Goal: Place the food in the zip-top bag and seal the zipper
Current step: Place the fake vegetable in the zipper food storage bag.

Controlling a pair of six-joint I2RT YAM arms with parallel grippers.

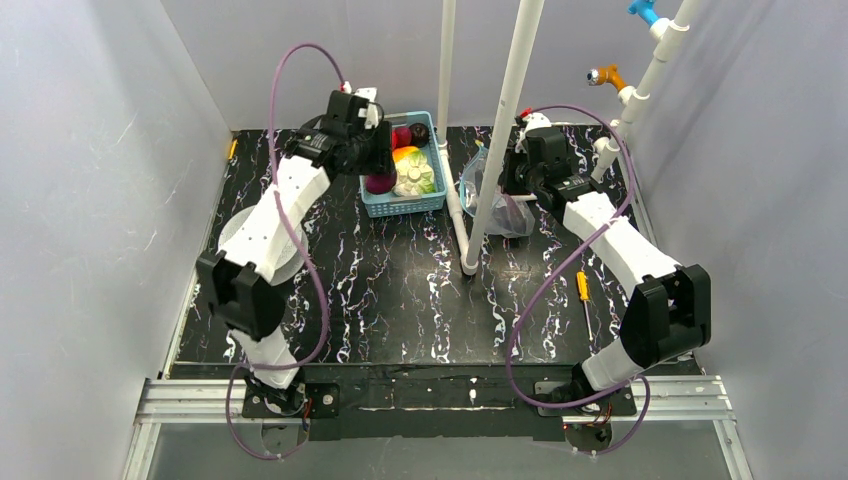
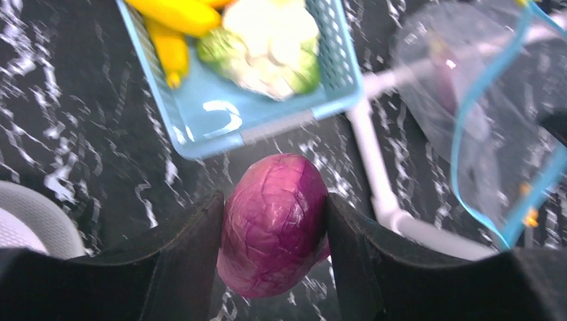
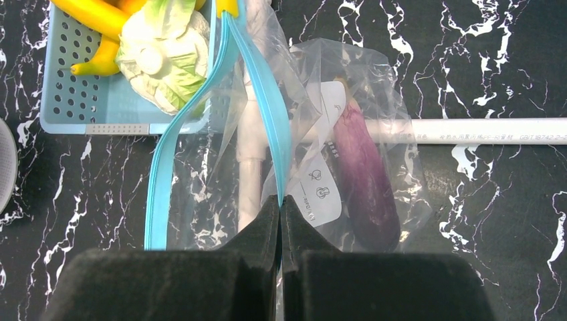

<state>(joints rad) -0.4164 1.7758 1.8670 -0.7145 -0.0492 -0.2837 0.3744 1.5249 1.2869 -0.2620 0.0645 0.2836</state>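
L pincer (image 2: 273,212) carrying purple round piece (image 2: 274,224) w/ zip-top bag (image 3: 314,80) held ready by R pincer (image 3: 281,200).

L jaws are closed on both sides of the piece, above the surface (image 3: 501,234) just beside the basket (image 3: 73,110); prob. a carry grip for transfer to the bag. R jaws are fully closed on one lip of the zipper (image 3: 257,87), so the other lip bows away and the mouth gapes. One eggplant (image 3: 364,174) is already inside the bag. The banana (image 3: 93,17) and cabbage (image 3: 167,57) are in the basket. Obscured: in top view a white post (image 1: 500,130) covers part of the bag; far-end basket contents are too small to ID; L wrist view is blurred; bag-to-surface contact cannot be determined.
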